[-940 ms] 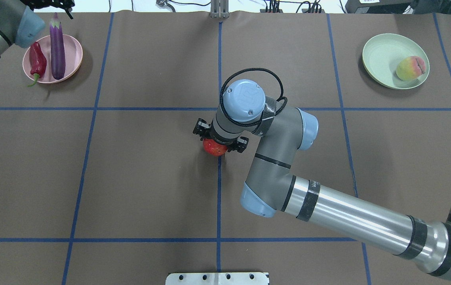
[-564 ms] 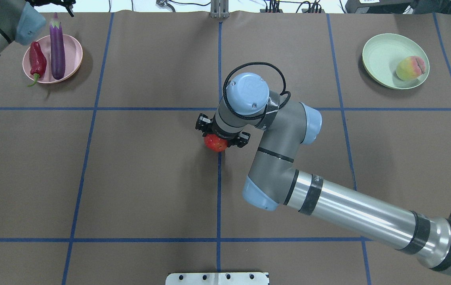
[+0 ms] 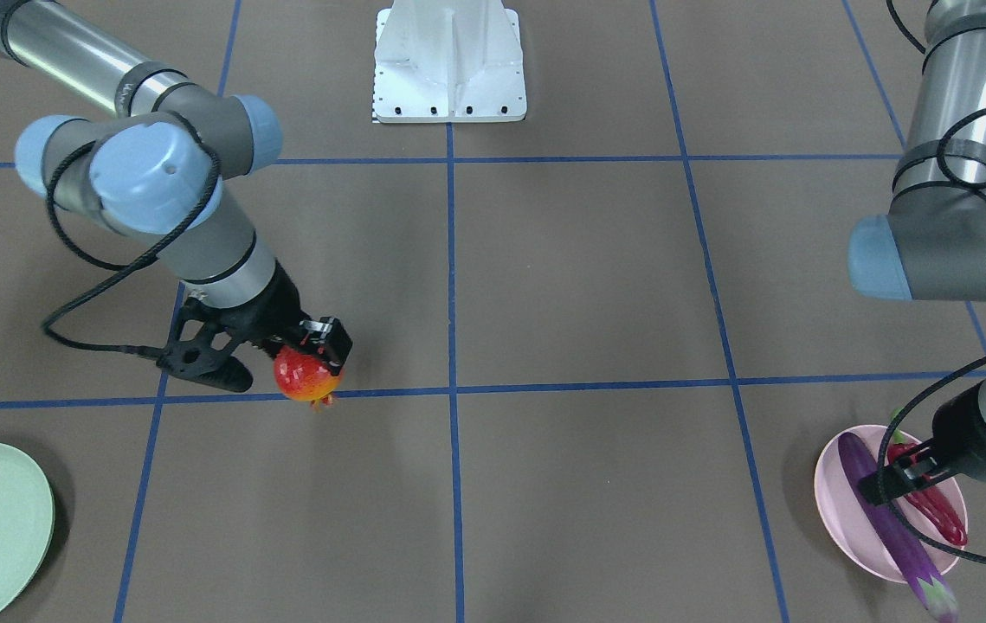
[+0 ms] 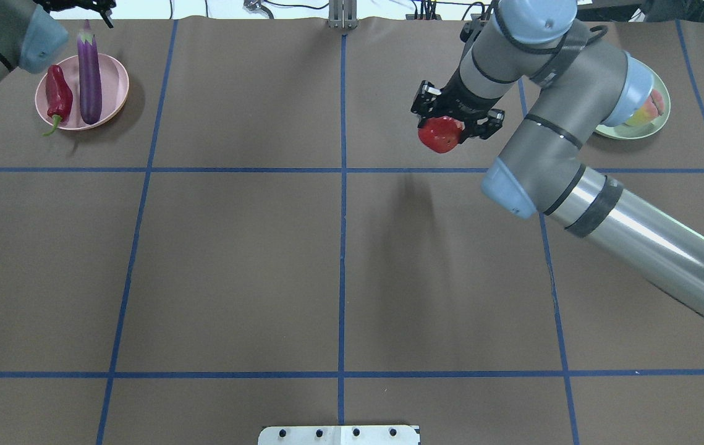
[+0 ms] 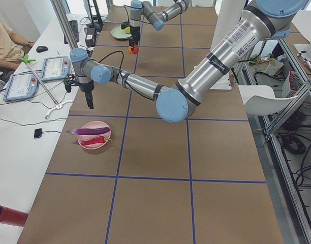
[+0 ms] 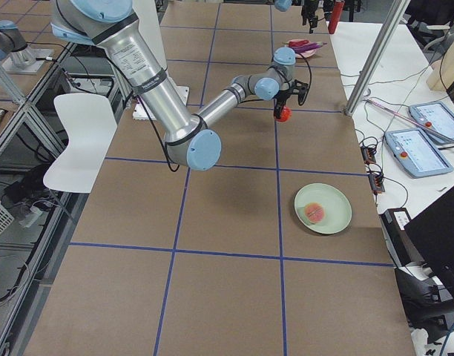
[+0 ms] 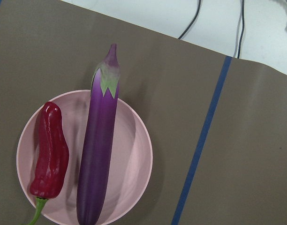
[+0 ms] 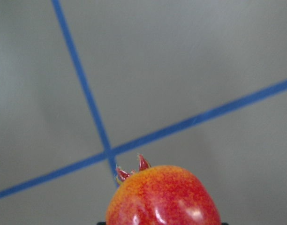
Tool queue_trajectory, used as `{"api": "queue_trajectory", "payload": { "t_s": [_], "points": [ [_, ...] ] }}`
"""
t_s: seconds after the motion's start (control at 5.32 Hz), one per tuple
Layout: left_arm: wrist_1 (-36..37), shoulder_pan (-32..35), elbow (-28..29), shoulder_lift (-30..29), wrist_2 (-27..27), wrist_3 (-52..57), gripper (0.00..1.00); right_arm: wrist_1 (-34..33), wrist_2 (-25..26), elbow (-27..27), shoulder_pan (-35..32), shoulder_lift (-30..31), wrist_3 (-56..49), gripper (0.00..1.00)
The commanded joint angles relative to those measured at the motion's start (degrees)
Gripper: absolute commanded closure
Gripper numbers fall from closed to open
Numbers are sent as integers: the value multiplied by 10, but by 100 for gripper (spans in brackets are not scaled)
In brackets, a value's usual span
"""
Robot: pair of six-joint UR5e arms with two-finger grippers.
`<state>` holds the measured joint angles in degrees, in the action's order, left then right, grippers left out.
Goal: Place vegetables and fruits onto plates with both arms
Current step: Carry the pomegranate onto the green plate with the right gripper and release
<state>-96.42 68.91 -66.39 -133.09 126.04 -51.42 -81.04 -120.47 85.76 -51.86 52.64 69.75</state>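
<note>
Front-facing: right claw (image 3: 289, 362) clamped on pomegranate (image 3: 306, 377), lifted clear of the table (image 3: 596, 285); mint green plate (image 3: 8, 536) at 8 o'clock. Left claw (image 3: 886, 483) above pink plate (image 3: 834, 510), spread wide open.

Overhead: peach (image 4: 647, 111) on the green plate, at 3 o'clock from the pomegranate.

Left wrist: eggplant (image 7: 99, 154) and chili pepper (image 7: 50, 150) lying on the pink plate.

Carrying step; next, probably lowering beside the peach and releasing.

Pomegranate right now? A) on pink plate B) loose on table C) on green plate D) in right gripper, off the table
D: the right gripper is shut on the pomegranate above the table, and the green plate holds only the peach.
</note>
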Motion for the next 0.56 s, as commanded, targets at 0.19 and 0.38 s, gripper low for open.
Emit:
{"api": "queue_trajectory", "payload": {
  "t_s": [0.19, 0.38],
  "points": [
    [-1, -3, -8, 5, -1, -1, 0, -25, -10, -154, -146, 19, -289, 100],
    [-3, -5, -10, 3, -3, -1, 0, 37, -5, -232, -155, 16, -298, 100]
  ]
}}
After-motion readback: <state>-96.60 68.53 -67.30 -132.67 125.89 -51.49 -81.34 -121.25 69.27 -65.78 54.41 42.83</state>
